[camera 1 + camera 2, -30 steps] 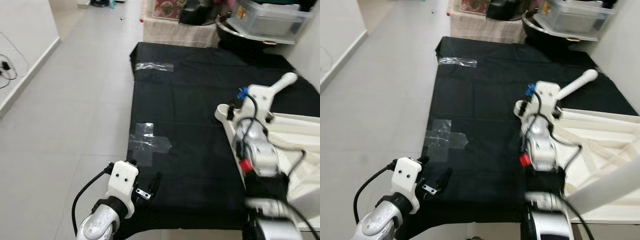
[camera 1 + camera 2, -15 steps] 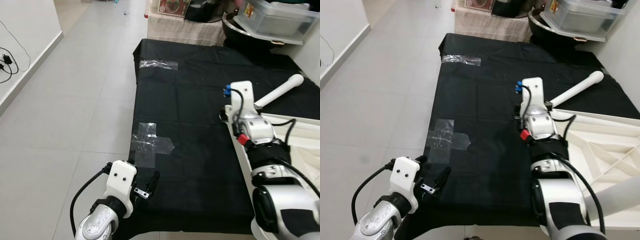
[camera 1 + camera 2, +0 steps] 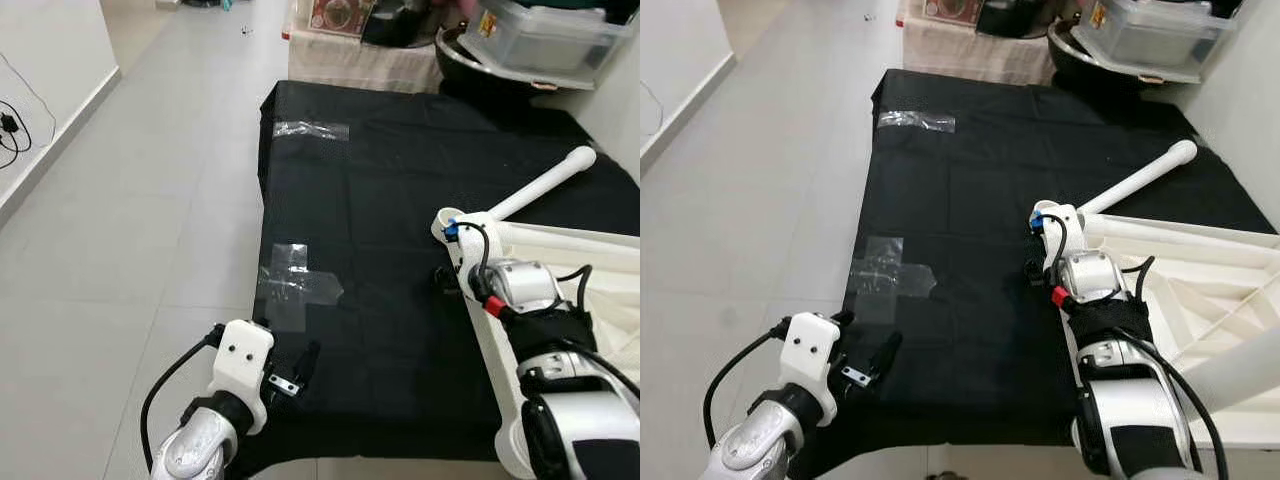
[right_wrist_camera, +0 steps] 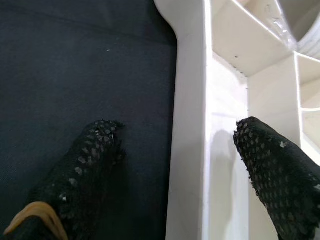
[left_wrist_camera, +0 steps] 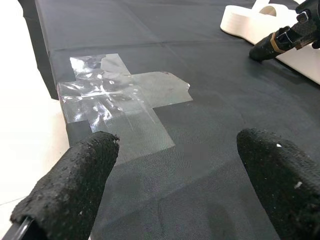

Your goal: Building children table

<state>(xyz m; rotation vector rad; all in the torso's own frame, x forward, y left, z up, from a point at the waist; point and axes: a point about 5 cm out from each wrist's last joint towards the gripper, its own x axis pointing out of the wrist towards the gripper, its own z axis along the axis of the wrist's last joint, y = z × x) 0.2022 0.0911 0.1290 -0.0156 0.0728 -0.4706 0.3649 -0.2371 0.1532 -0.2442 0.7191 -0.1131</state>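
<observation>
Left gripper spread wide over the black mat edge near clear tape, right gripper spread astride the upturned white tabletop rim, on the mat's right side, table leg slanting away rightward

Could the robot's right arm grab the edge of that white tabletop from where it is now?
Probably yes: the right gripper is open, its fingers straddling the white tabletop's rim, with nothing between them.
</observation>
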